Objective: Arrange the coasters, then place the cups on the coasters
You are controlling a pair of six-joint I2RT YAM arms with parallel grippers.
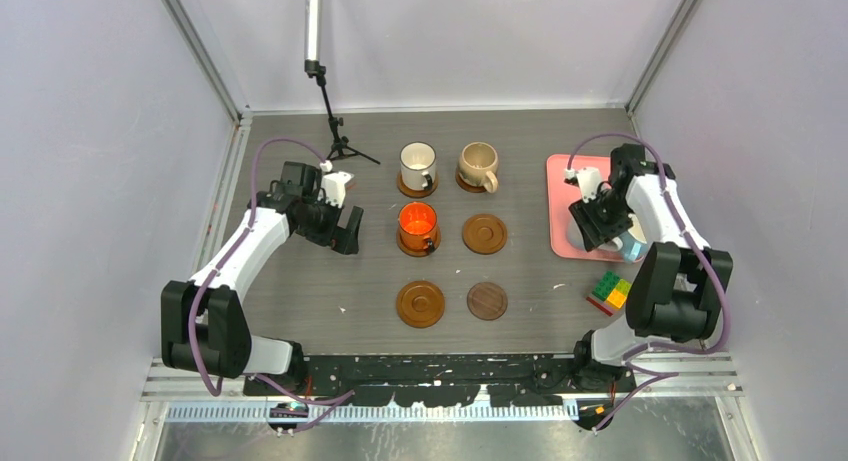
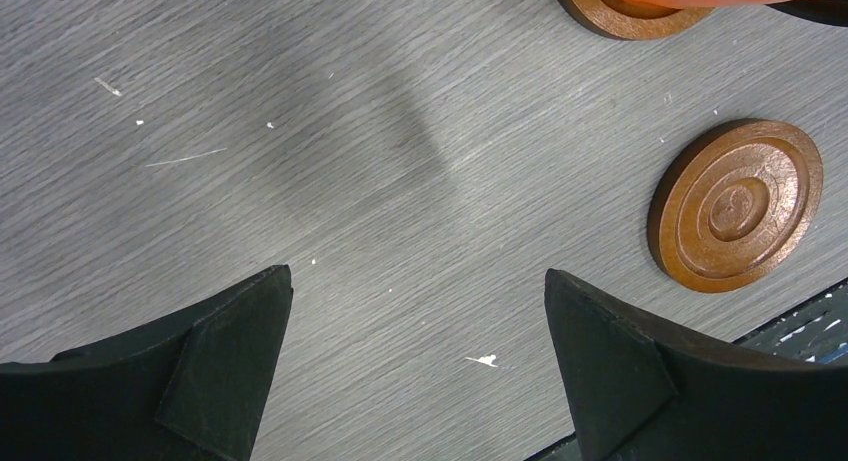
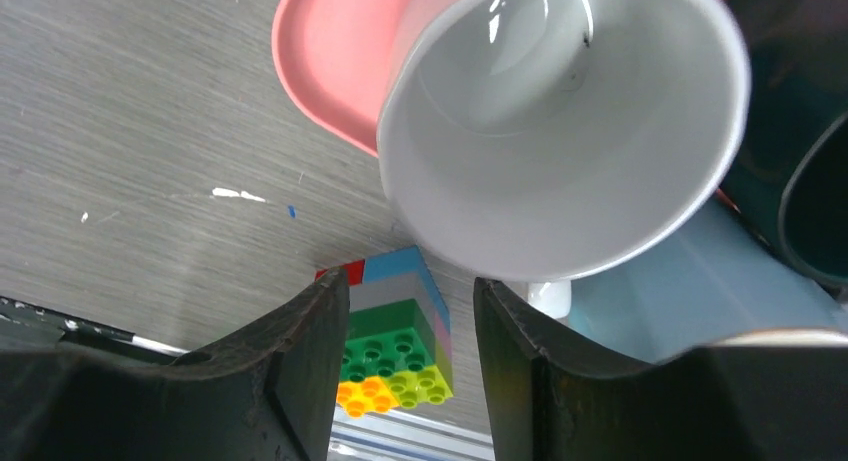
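my left gripper (image 1: pixel 342 229): jaws fully apart, nothing in them, over bare table (image 1: pixel 300 301) just left of the orange mug (image 1: pixel 417 221).

my right gripper (image 3: pixel 408 291): jaws part open, with only the toy bricks (image 3: pixel 395 356) down on the table showing in the gap. No grip that I can see. The rim of the second white mug (image 3: pixel 560 131) sits just above my fingertips. Its handle stub is at the outer edge of one finger; can't tell if they touch.

Layout, orange mug as datum:
- it stands on a rimmed coaster (image 1: pixel 410 249)
- directly behind it: white mug (image 1: pixel 418 166) on a coaster (image 1: pixel 417 191)
- behind and to the right: beige mug (image 1: pixel 478 164) on a coaster (image 1: pixel 465 184)
- just right: empty rimmed coaster (image 1: pixel 484 233)
- in front: front rimmed coaster (image 1: pixel 420 303), also empty
- front-right: darker flat coaster (image 1: pixel 487 301), empty
- well to the right: pink tray (image 1: pixel 558 206), with the right gripper over it
- the second white mug, the dark green mug (image 3: pixel 800 181) and the light blue mug (image 3: pixel 680 291) are bunched there, close together
- the toy bricks lie further right and forward of the orange mug, off the tray's near corner
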